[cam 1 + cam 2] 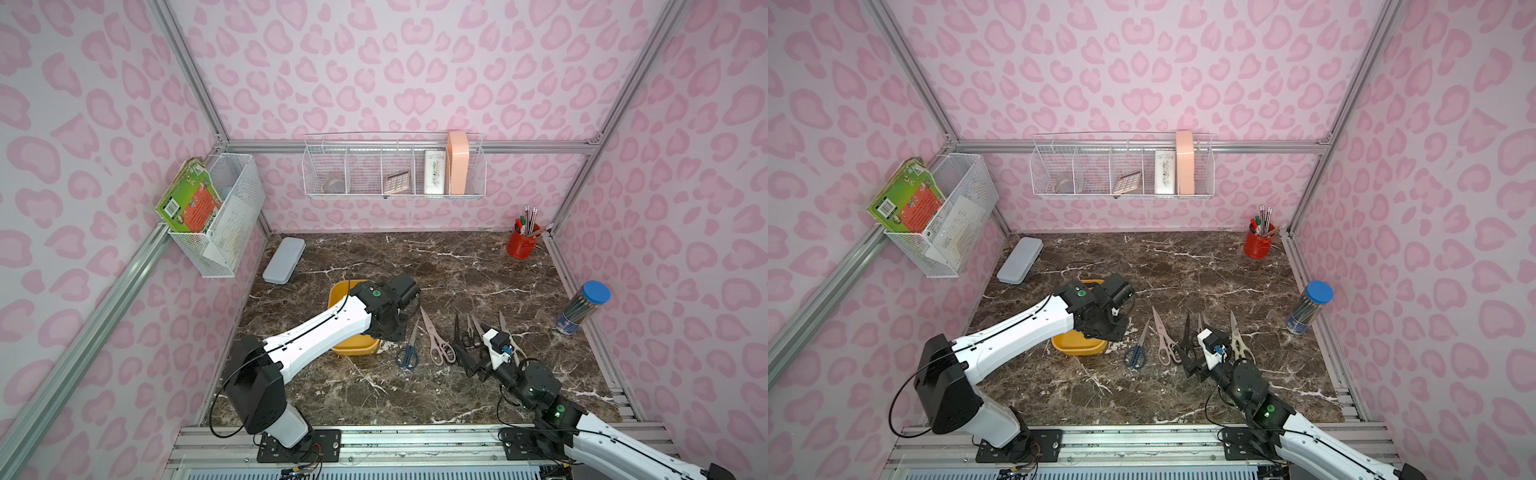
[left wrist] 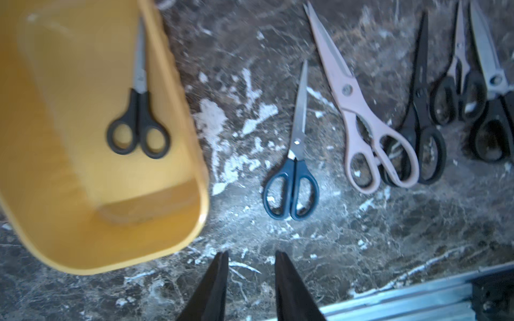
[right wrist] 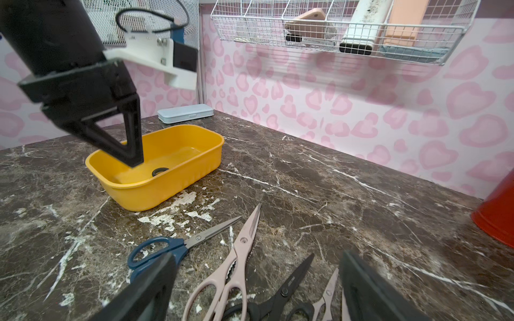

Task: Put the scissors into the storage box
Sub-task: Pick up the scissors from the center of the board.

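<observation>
The yellow storage box (image 2: 69,222) lies left of centre on the marble table, and both top views show it half under my left arm (image 1: 355,349). One small black-handled pair of scissors (image 2: 138,125) lies flat inside it. My left gripper (image 2: 251,254) hovers open and empty beside the box's near right corner. To the right, a row of scissors lies on the table: a blue-handled pair (image 1: 407,355), a pink pair (image 1: 436,345), an all-black pair (image 2: 420,111) and a cream-handled pair (image 1: 1237,340). My right gripper (image 3: 258,255) hangs wide open, empty, just above the handles of the pink and black pairs.
A grey-blue lidded case (image 1: 284,259) lies at the back left. A red cup of pencils (image 1: 522,241) stands at the back right, and a clear tube with a blue lid (image 1: 582,307) by the right edge. White wire baskets (image 1: 395,170) hang on the walls.
</observation>
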`<state>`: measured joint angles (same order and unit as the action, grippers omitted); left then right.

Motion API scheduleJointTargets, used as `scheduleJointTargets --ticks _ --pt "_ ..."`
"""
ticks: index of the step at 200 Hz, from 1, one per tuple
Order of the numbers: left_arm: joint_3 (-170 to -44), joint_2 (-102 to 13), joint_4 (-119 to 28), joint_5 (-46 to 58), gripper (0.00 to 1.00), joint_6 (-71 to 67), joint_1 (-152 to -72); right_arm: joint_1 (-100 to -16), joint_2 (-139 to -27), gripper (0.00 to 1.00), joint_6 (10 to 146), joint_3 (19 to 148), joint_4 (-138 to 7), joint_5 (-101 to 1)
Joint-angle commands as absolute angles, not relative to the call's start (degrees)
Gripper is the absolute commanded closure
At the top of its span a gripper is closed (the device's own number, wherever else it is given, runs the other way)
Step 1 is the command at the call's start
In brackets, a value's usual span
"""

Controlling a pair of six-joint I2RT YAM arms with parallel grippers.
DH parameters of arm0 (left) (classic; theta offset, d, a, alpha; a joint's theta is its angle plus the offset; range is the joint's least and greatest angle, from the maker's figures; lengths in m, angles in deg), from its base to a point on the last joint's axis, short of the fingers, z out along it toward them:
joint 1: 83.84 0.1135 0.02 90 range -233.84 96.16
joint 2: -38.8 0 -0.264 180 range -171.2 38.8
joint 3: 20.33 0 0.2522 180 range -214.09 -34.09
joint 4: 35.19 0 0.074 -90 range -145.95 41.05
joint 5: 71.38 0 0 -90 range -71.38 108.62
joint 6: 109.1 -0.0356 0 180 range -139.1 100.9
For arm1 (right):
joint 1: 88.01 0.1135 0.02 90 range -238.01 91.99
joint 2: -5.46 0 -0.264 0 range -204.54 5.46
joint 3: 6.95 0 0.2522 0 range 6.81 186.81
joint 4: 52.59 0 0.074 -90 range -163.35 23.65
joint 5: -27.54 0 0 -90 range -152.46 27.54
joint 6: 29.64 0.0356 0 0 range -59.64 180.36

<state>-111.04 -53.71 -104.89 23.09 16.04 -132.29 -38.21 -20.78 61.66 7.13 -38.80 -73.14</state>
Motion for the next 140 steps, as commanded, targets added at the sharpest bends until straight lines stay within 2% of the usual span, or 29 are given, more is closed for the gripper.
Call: scheduleJointTargets --ticks 1,24,59,140 --pt "-111.3 -57.6 -103.8 18.5 0.64 19.1 -135.3 -38.1 -20.4 0.07 61.5 5.5 -36.7 -73.3" --pt "-110.5 -62.4 -99.3 14.6 0.62 20.3 -136.1 -38.2 -20.3 0.07 61.5 5.4 -36.8 -73.1" --pt "-111.7 -67.6 -97.4 14.5 0.6 19.3 -135.1 -38.1 -21.0 0.09 60.4 5.8 -37.1 -69.3" --pt "-110.3 -73.7 -95.3 12.9 0.63 17.8 -133.3 -38.2 -30.9 0.1 60.4 9.0 -36.4 -65.9"
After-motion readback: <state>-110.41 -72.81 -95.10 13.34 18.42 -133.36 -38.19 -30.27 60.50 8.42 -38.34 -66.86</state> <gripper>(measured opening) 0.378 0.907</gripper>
